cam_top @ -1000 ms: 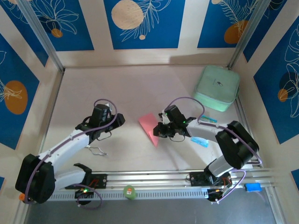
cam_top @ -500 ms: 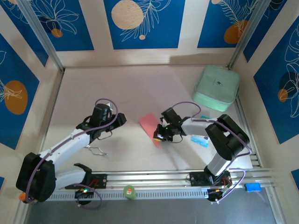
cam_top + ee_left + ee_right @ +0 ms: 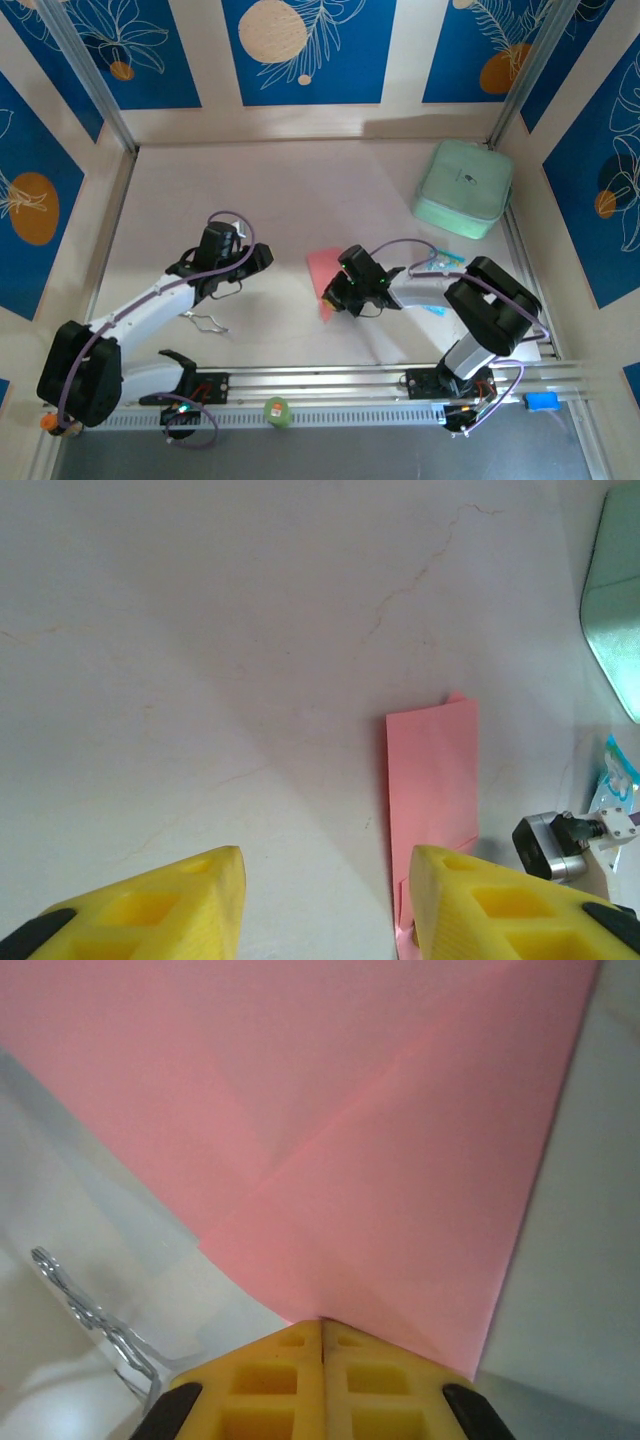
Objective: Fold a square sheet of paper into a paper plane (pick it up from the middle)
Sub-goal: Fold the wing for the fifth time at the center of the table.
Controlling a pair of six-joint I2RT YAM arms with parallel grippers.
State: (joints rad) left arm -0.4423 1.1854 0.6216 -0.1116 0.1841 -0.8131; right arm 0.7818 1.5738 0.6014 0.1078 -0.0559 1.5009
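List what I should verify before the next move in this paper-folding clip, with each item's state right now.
1. Right claw shut, tips at the pink paper edge: ok.
2. Paper actually gripped, not merely pressed down: cannot tell.
3. Left claw open with nothing in it: ok.
4. Left claw helping on the paper: not ok, it is apart from it.
5. Plane finished: not ok, the paper is only partly folded, with creases showing.
6. Mint-green case apart from the paper: ok.
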